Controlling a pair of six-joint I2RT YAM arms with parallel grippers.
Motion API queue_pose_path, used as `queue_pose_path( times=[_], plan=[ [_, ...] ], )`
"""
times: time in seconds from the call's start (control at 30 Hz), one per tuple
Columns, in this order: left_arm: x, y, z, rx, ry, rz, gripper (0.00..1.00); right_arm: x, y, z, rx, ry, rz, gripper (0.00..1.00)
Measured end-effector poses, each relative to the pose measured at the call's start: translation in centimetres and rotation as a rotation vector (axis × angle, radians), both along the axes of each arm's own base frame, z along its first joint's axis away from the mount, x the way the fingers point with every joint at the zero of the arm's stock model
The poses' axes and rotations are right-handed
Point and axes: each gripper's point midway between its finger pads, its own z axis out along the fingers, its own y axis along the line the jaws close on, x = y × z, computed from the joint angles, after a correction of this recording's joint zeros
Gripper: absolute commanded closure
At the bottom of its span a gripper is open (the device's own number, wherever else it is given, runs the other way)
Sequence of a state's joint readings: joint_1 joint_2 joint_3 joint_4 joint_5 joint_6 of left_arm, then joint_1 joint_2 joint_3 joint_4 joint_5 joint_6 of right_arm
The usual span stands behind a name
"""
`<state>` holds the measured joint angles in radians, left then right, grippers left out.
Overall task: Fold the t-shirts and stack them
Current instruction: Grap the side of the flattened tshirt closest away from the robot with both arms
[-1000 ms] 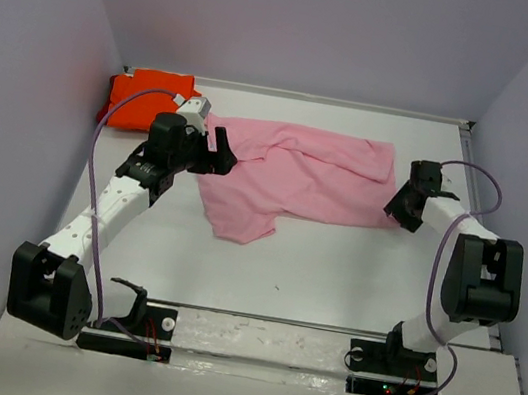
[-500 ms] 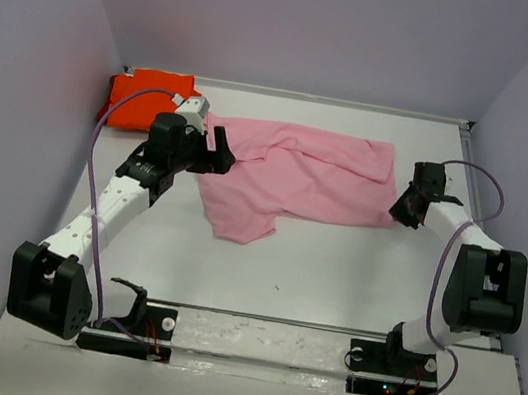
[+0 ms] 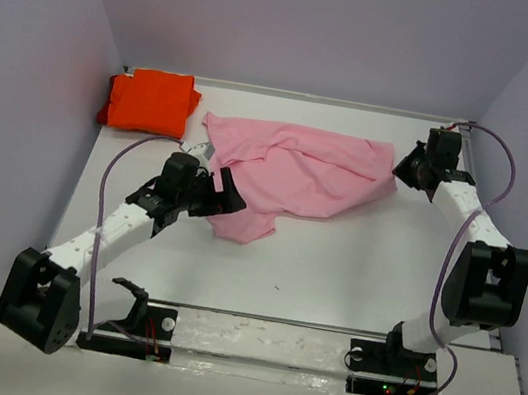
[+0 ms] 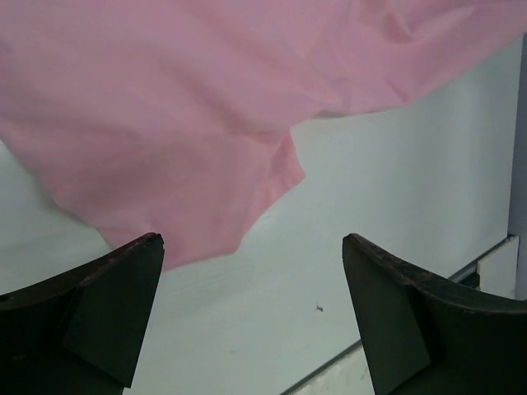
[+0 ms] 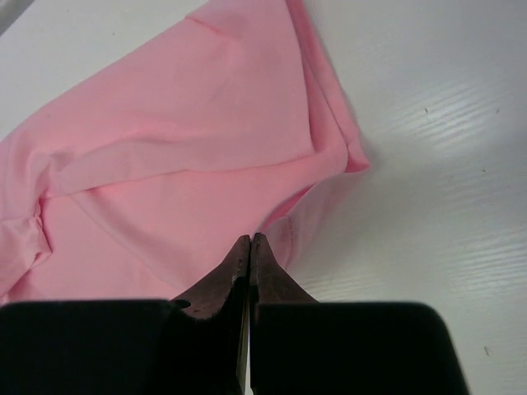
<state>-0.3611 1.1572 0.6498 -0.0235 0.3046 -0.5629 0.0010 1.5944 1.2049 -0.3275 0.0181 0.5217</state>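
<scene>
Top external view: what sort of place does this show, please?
Probably a robot test cell: white table boxed by plain lavender walls, left arm and right arm bolted at its near edge.

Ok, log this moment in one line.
orange t-shirt: folded, far-left corner | pink t-shirt: partly folded | left gripper: open above pink hem | right gripper: shut on pink's right edge

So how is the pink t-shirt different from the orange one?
The pink t-shirt lies partly folded and wrinkly in the middle of the table; the orange t-shirt is folded neatly in its far left corner. Pink covers far more room than orange. Both are plain cloth.
</scene>
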Motion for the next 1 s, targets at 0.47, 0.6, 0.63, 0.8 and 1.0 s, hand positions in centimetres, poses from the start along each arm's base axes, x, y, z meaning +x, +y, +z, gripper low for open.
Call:
queue_pose_path(
  times=[0.47, 0.6, 0.63, 0.8, 1.0],
  plan=[
    [-7.4, 0.5, 1.4, -0.048, -0.045, 0.090, 0.01, 0.6, 1.3, -0.8, 0.060, 0.008, 0.041, 1.00],
    [-8.1, 0.3, -1.1, 0.013, 0.023, 0.105, 0.01, 0.6, 1.5, -0.7, 0.069, 0.007, 0.046, 1.00],
    [-8.2, 0.3, -1.6, 0.027, 0.031, 0.109, 0.01, 0.6, 1.5, -0.7, 0.072, 0.006, 0.046, 1.00],
    [-8.3, 1.1, -4.7, 0.095, 0.075, 0.154, 0.01, 0.6, 1.7, -0.7, 0.078, 0.003, 0.051, 1.00],
    [-7.7, 1.4, -6.1, 0.125, 0.073, 0.186, 0.01, 0.6, 1.9, -0.6, 0.087, 0.002, 0.060, 1.00]
  ],
)
